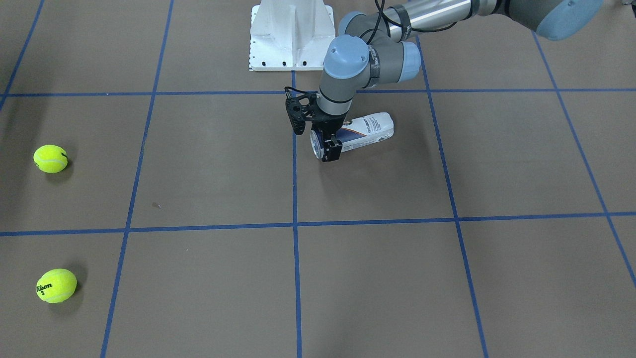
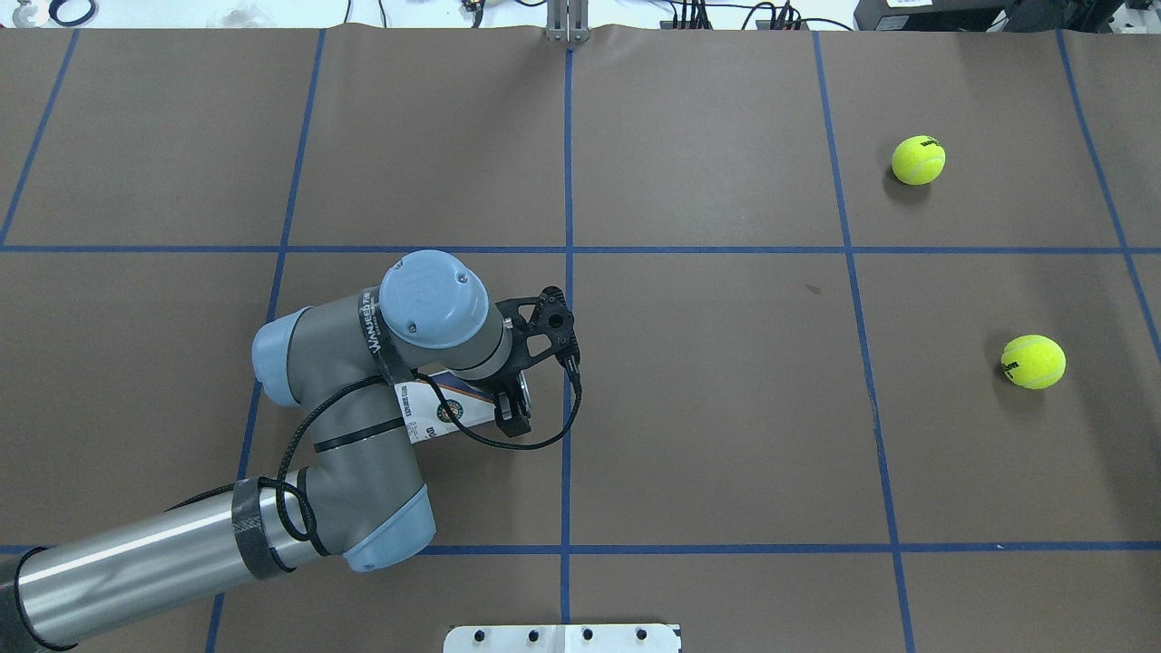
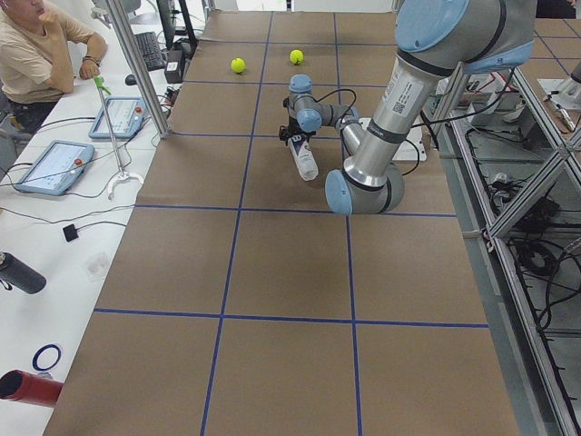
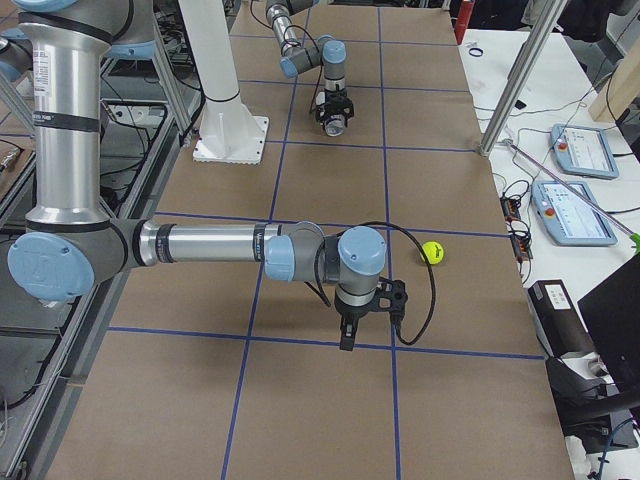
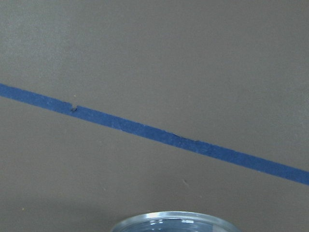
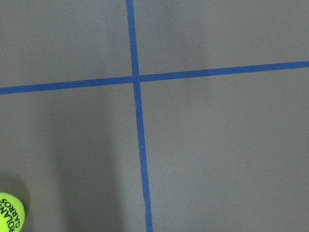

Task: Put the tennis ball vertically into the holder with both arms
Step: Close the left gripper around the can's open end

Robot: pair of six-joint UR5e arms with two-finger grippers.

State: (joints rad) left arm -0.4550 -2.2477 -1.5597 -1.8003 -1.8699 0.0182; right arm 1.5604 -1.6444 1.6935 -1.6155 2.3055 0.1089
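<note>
1. The holder point(image 1: 370, 130) lies on its side mid-surface, nearer the robot-side edge, with its mouth toward the right end. The label print is too small to read.
2. The left pincer point(image 1: 325, 142) is across the holder's mouth end; whether it is clamped cannot be told.
3. The state of the right pincer point(image 4: 347, 338) cannot be told.
4. Toward the right end lie tennis ball A point(image 1: 56, 285), printed "Wilson 3", and tennis ball B point(image 1: 50, 158), well apart.
5. The white pedestal point(image 1: 290, 35) stands at the robot-side edge.

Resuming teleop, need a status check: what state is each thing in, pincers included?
holder: lying on its side on the table, not upright.
left pincer: straddling the holder's open end; clamped or not, cannot tell.
right pincer: above bare table, no ball in it; open or shut, cannot tell.
nearer tennis ball: loose on the table, ungrasped.
farther tennis ball: loose on the table, ungrasped.
</note>
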